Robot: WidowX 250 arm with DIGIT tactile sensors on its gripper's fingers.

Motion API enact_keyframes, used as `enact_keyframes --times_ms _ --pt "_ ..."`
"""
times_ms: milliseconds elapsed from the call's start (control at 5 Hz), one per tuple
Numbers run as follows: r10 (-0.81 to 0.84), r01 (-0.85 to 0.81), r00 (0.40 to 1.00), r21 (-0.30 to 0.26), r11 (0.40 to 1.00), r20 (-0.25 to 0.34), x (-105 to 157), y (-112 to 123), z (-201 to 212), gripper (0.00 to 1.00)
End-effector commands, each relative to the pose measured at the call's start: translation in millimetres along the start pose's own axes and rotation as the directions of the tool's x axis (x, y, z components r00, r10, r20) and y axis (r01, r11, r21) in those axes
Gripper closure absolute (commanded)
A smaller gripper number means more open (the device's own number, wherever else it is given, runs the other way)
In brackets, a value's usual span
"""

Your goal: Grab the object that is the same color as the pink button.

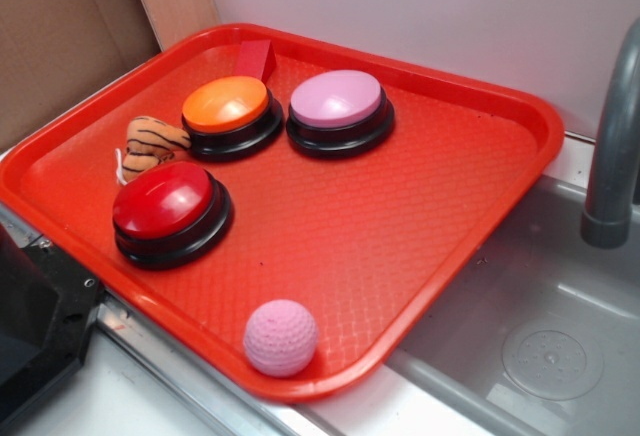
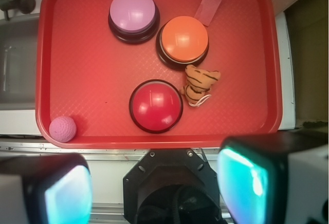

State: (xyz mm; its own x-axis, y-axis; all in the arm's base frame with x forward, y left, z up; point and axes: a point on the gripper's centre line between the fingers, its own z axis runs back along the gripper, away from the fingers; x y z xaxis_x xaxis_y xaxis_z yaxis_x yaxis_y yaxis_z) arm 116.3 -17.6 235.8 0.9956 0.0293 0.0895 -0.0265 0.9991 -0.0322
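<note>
While the tool (image 2: pixel 154 183) hangs high above the near edge of the red tray (image 2: pixel 92 75), its two fingers (image 2: pixel 247 188) stand wide apart and hold nothing, framing the wrist view at lower left and lower right. Nearest below it on the tray lies the red-topped button (image 2: pixel 156 106), with the striped tan plush toy (image 2: pixel 199 84) just beside it and the orange-topped button (image 2: pixel 183 39) beyond. The pink button (image 2: pixel 133 13), a glossy lilac-pink dome on a black base, sits toward the far side. The matching object, a small pale pink ball (image 2: pixel 62 129) with a knitted, dimpled skin, rests in the tray's near corner, close against the raised rim and well apart from the buttons. It is judged light, soft and slightly compressible; its textured cover should resist slipping, though a round body may roll if nudged. A grip across its widest middle, fingers closing on opposite sides, seems best, minding the rim alongside. A grey faucet (image 1: pixel 612 146) and sink (image 1: pixel 540 326) adjoin the tray.
</note>
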Motion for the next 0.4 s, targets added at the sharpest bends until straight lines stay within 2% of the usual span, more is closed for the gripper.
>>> enact_keyframes --times_ms 0,200 --pt "0.0 0.0 1.0 0.0 1.0 0.0 0 0 0 0.0" --pt "0.127 -0.129 0.989 0.022 0.991 0.079 -1 -33 -17 0.0"
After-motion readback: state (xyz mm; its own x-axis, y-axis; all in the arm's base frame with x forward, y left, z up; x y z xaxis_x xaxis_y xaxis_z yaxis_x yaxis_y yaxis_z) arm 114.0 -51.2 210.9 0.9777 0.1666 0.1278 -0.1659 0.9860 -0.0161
